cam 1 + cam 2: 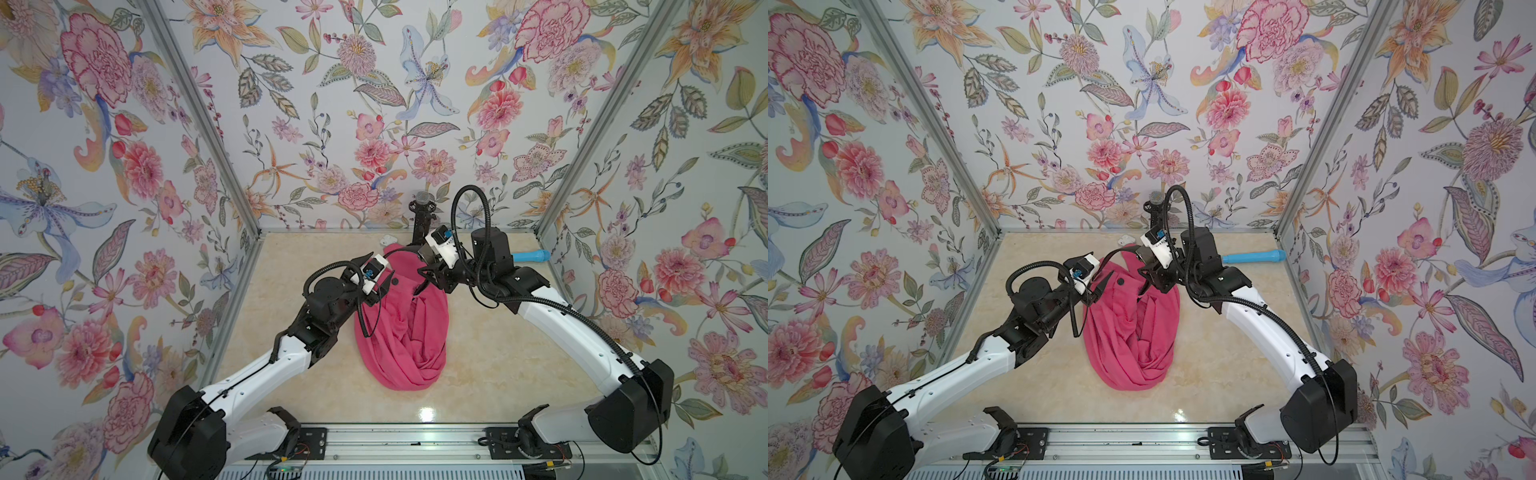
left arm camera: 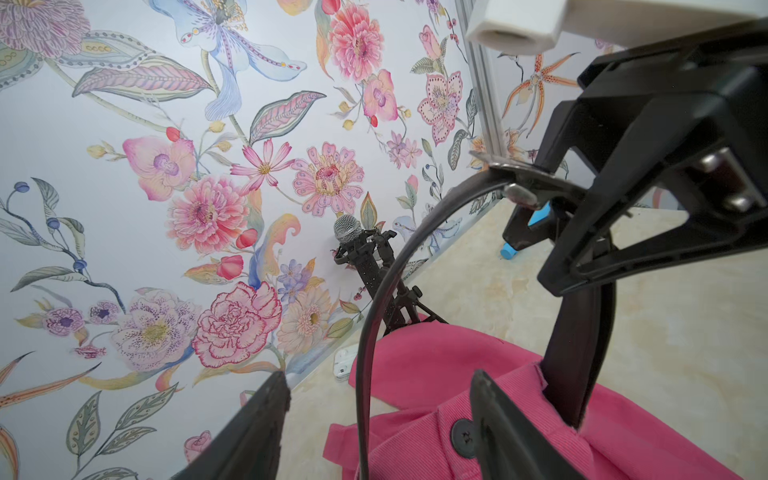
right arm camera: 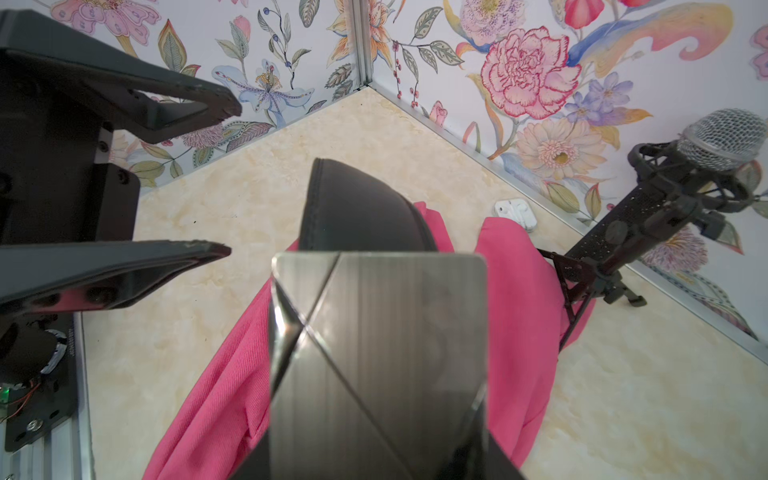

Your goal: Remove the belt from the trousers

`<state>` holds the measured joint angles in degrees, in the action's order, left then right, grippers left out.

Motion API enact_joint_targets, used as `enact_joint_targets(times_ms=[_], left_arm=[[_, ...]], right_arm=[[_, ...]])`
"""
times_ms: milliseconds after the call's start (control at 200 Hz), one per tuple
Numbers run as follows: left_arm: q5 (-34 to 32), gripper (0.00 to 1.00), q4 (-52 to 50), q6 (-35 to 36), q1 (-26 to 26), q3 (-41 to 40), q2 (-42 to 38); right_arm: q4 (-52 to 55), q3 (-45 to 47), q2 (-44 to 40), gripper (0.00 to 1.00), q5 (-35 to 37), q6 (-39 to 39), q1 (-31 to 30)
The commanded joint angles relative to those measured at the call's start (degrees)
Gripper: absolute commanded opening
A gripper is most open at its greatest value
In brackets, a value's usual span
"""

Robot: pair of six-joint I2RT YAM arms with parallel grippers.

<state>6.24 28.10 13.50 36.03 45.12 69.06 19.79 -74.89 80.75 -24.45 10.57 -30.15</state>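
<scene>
The pink trousers (image 1: 399, 332) lie bunched in the middle of the table, with the waistband and its dark button (image 2: 463, 436) at the far end. The black belt (image 2: 374, 299) arcs up from the waistband, and another stretch comes out of a belt loop (image 2: 577, 353). My right gripper (image 3: 374, 436) is shut on the belt's silver buckle (image 3: 374, 332) and holds it above the waistband (image 1: 1144, 259). My left gripper (image 2: 378, 376) stands open beside the button. The strap passes between its fingers (image 2: 257, 428) and touches neither.
A microphone on a small stand (image 1: 422, 208) rises at the back wall, just behind the trousers. A white earbud case (image 1: 388, 240) lies near it. A blue cylinder (image 1: 532, 255) lies at the back right. Flowered walls close three sides.
</scene>
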Motion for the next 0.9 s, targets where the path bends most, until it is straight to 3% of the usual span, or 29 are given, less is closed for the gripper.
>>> enact_joint_targets(times_ms=[0, 440, 500, 570, 666, 736, 826, 896], left_arm=[[1.88, 0.69, -6.06, 9.18, 0.83, 4.83, 1.45], [5.84, 0.61, -16.05, 18.85, 0.88, 15.21, 11.17], [6.60, 0.53, -15.21, 18.61, 0.78, 16.14, 12.24], [8.80, 0.37, -13.95, 17.92, 0.71, 17.19, 13.25], [13.57, 0.01, -13.33, 15.59, 0.71, 19.34, 14.57], [13.88, 0.00, -14.65, 12.11, 0.74, 21.74, 15.21], [9.26, 0.00, -15.35, 3.78, 0.67, 23.71, 14.82], [4.79, 0.00, -14.73, -2.43, 0.93, 23.79, 13.73]], right_arm=[[4.59, -1.52, 1.21, 0.01, -5.87, 3.23, 0.18], [7.98, -1.43, 2.66, 0.01, -6.75, 7.47, -0.37], [7.99, -1.27, 2.37, 0.01, -6.92, 7.97, -0.37], [8.16, -0.92, 2.01, 0.01, -7.26, 8.56, -0.22], [8.16, -0.38, 1.27, 0.02, -8.59, 8.86, 0.62], [8.16, 0.12, -0.02, 0.04, -9.19, 8.45, 2.04], [7.65, 1.33, -2.64, 0.33, -6.86, 7.52, 4.20], [5.63, 3.23, -5.06, 0.62, -1.14, 6.10, 5.16]])
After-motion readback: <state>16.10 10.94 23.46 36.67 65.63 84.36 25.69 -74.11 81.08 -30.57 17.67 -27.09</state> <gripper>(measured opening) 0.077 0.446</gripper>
